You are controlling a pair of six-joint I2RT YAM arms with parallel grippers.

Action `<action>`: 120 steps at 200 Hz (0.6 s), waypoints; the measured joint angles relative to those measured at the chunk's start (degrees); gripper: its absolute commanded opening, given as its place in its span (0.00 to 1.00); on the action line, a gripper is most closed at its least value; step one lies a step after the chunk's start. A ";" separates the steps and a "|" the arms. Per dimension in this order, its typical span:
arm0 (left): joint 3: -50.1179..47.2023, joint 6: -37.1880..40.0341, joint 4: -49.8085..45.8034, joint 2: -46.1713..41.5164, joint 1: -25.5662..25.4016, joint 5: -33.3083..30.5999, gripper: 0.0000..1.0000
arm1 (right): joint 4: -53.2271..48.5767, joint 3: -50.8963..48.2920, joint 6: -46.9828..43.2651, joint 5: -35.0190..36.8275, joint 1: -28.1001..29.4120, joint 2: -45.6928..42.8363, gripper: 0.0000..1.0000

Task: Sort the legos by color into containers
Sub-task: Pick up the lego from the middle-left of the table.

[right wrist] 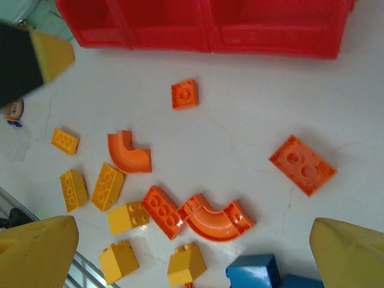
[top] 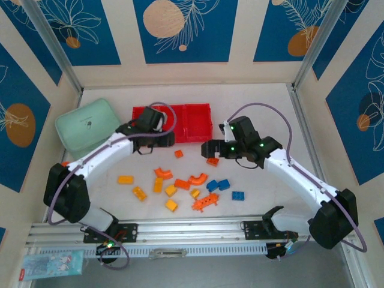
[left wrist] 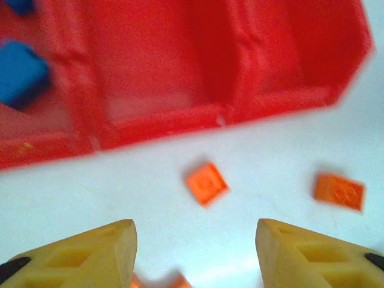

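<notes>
**Left arm masks part of the tray**

The left arm (top: 102,153) hides the red tray's (top: 198,111) left end. A blurred blue brick (left wrist: 21,72) sits in one compartment. Left gripper (left wrist: 195,227) and right gripper (top: 209,149) both gape, empty. Loose legos (top: 174,189) litter the table (top: 270,102) nearer, the mint box (top: 87,124) aside.

Bright red tray (top: 198,123), mint green box (top: 87,124), plain white table (top: 258,96). Loose blue legos (top: 223,185), orange legos (top: 162,173) and yellow legos (top: 171,205). Wall panels (top: 183,27) deep blue on cream, with white leaf outlines and tan discs; white arms (top: 102,153) with black joints, purple cables (top: 264,105), yellow fingertips (left wrist: 90,252).
</notes>
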 measured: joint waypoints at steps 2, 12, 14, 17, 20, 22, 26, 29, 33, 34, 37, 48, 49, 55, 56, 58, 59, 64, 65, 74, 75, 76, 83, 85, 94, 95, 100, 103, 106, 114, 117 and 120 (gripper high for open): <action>-0.24 -0.17 0.09 -0.17 -0.48 0.00 0.55 | -0.28 -0.17 0.15 0.02 -0.09 -0.28 0.99; -1.60 -1.07 0.44 -1.31 -2.99 0.26 0.55 | -1.57 -0.94 0.39 0.04 -0.46 -1.40 0.99; -1.90 -1.29 0.55 -1.60 -3.65 0.37 0.55 | -1.79 -1.07 0.39 0.04 -0.52 -1.60 0.99; -2.19 -1.57 0.66 -1.81 -4.24 0.37 0.55 | -2.16 -1.38 0.59 0.07 -0.66 -2.01 0.99; -2.49 -1.86 0.74 -2.10 -4.83 0.46 0.55 | -2.47 -1.62 0.57 0.07 -0.72 -2.34 0.99; -2.73 -2.12 0.83 -2.34 -5.44 0.48 0.55 | -2.78 -1.77 0.63 0.11 -0.79 -2.62 0.99; -3.08 -2.29 0.94 -2.67 -6.32 0.55 0.55 | -3.30 -2.08 0.83 0.22 -0.92 -3.10 0.99; -3.30 -2.67 0.98 -2.95 -7.15 0.61 0.55 | -3.72 -2.34 0.83 0.24 -1.03 -3.54 0.99; -3.54 -2.95 1.03 -3.21 -8.07 0.61 0.55 | -4.33 -2.62 1.01 0.24 -1.14 -4.04 0.99; -3.56 -3.08 1.03 -3.28 -8.31 0.61 0.55 | -4.48 -2.69 1.01 0.26 -1.16 -4.17 0.99; -3.72 -3.45 1.03 -3.45 -9.16 0.59 0.55 | -4.90 -2.89 1.03 0.26 -1.27 -4.59 0.99; -3.87 -4.28 1.03 -3.87 -11.74 0.57 0.56 | -6.25 -3.54 1.31 0.26 -1.55 -6.12 0.99; -3.87 -4.39 1.05 -3.87 -11.93 0.50 0.56 | -6.32 -3.58 1.38 0.26 -1.55 -6.23 0.99; -3.87 -5.05 1.20 -3.93 -13.55 0.48 0.56 | -7.15 -3.98 1.66 0.26 -1.70 -7.19 0.99; -3.87 -5.09 1.20 -3.93 -13.75 0.37 0.56 | -7.30 -4.04 1.66 0.26 -1.73 -7.30 0.99; -3.87 -5.27 1.31 -3.96 -14.34 0.37 0.56 | -7.52 -4.17 1.70 0.24 -1.77 -7.61 0.99; -3.87 -5.31 1.36 -3.96 -14.51 0.39 0.56 | -7.63 -4.22 1.73 0.24 -1.77 -7.72 0.99; -3.87 -5.73 1.42 -3.96 -16.02 0.33 0.56 | -8.37 -4.52 2.05 0.24 -1.88 -8.46 0.99; -3.87 -5.79 1.44 -3.96 -16.24 0.37 0.56 | -8.41 -4.57 2.10 0.24 -1.90 -8.57 0.99; -3.87 -6.62 1.53 -3.91 -18.84 0.39 0.56 | -9.62 -5.20 2.36 0.24 -2.03 -9.92 0.99; -3.87 -6.69 1.53 -3.89 -19.06 0.37 0.56 | -9.68 -5.27 2.40 0.24 -2.05 -10.01 0.99; -3.87 -6.69 1.51 -3.91 -19.28 0.35 0.56 | -9.88 -5.38 2.51 0.24 -2.08 -10.21 0.99; -3.74 -7.06 1.40 -3.67 -21.16 0.35 0.56 | -10.71 -5.86 2.78 0.22 -2.16 -11.08 0.99; -3.65 -7.08 1.31 -3.63 -21.51 0.37 0.56 | -10.95 -6.08 2.86 0.20 -2.19 -11.34 0.99; -2.71 -7.37 0.90 -2.58 -23.63 0.37 0.56 | -12.02 -6.75 3.30 0.22 -2.19 -12.33 0.99; -2.60 -7.37 0.87 -2.45 -23.80 0.37 0.55 | -12.11 -6.80 3.37 0.20 -2.19 -12.41 0.99; -1.81 -7.52 0.52 -1.57 -24.83 0.35 0.55 | -12.70 -7.17 3.61 0.20 -2.23 -12.92 0.99; -1.29 -7.52 0.42 -0.94 -25.46 0.35 0.55 | -13.00 -7.37 3.82 0.20 -2.23 -13.20 0.99; -0.92 -7.54 0.33 -0.50 -25.90 0.35 0.55 | -13.33 -7.58 4.00 0.17 -2.23 -13.44 0.99; 0.46 -7.54 0.11 1.42 -27.30 0.35 0.55 | -14.03 -8.13 4.35 0.20 -2.23 -14.14 0.99; 0.92 -7.52 0.02 2.10 -27.78 0.35 0.54 | -14.32 -8.37 4.57 0.20 -2.23 -14.43 0.99; 1.36 -7.54 0.04 2.80 -28.17 0.35 0.54 | -14.58 -8.59 4.70 0.20 -2.23 -14.69 0.99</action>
